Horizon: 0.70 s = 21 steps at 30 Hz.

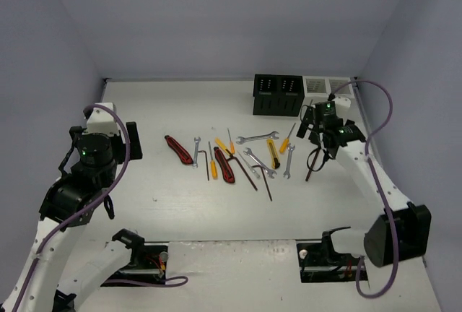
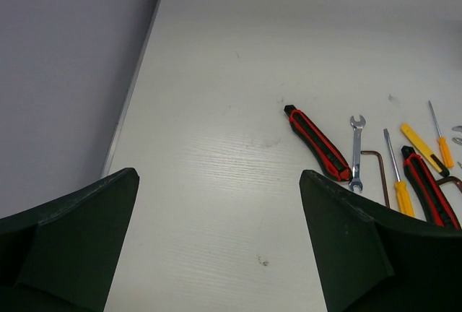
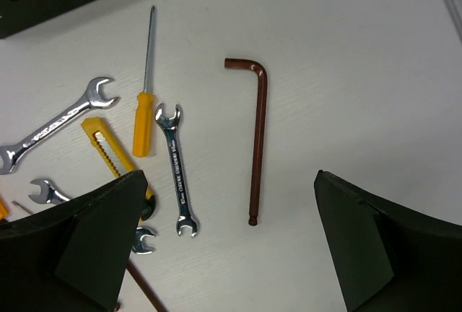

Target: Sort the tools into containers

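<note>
The tools lie spread across the middle of the table: red-black utility knives [image 1: 178, 149], silver wrenches [image 1: 257, 138], orange-handled screwdrivers [image 1: 212, 162], a yellow knife [image 1: 273, 153] and dark hex keys [image 1: 205, 162]. My right gripper [image 3: 227, 175] hangs open above a brown L-shaped hex key [image 3: 257, 139], which lies flat between its fingers with a small wrench [image 3: 177, 171] to its left. From above, this gripper [image 1: 326, 133] is just in front of the containers. My left gripper [image 2: 218, 175] is open over bare table at the left, holding nothing. A red-black knife [image 2: 317, 142] lies ahead to its right.
The black container [image 1: 278, 95] and the white container [image 1: 325, 87] stand side by side against the back wall at the right. Walls close the table at the left, back and right. My left gripper [image 1: 105, 128] is near the left wall.
</note>
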Each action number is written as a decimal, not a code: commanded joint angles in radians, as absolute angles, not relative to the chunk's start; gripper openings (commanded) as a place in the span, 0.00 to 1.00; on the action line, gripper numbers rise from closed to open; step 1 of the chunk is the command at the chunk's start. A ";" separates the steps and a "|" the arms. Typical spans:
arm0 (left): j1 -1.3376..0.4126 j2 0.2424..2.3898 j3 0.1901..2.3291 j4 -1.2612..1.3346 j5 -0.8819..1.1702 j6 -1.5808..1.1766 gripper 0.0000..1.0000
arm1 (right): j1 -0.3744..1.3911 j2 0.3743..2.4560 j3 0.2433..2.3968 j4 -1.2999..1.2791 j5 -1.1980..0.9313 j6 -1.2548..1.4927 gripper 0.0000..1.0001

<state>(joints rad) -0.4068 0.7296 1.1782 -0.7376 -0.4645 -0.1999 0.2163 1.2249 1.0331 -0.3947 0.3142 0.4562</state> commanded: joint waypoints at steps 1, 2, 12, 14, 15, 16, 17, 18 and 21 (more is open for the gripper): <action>-0.408 0.766 1.208 -0.701 -0.459 -0.164 0.91 | 0.201 1.388 1.112 -0.402 0.318 0.592 0.99; -0.409 0.771 1.205 -0.702 -0.459 -0.157 0.91 | 0.192 1.426 1.116 -0.401 0.320 0.606 0.96; -0.411 0.754 1.167 -0.697 -0.411 -0.141 0.91 | 0.084 1.705 1.174 -0.397 0.322 0.659 0.77; -0.410 0.755 1.164 -0.696 -0.403 -0.140 0.91 | 0.071 1.746 1.196 -0.392 0.307 0.649 0.75; -0.410 0.755 1.164 -0.696 -0.396 -0.144 0.91 | 0.064 1.769 1.206 -0.391 0.295 0.642 0.75; -0.411 0.755 1.162 -0.696 -0.392 -0.148 0.91 | 0.061 1.779 1.218 -0.390 0.292 0.640 0.75; -0.411 0.754 1.160 -0.695 -0.391 -0.151 0.91 | 0.055 1.797 1.233 -0.388 0.284 0.634 0.74; -0.411 0.754 1.159 -0.695 -0.390 -0.153 0.91 | 0.050 1.817 1.244 -0.386 0.280 0.629 0.74; -0.410 0.756 1.158 -0.696 -0.386 -0.155 0.91 | 0.036 1.857 1.265 -0.385 0.277 0.621 0.68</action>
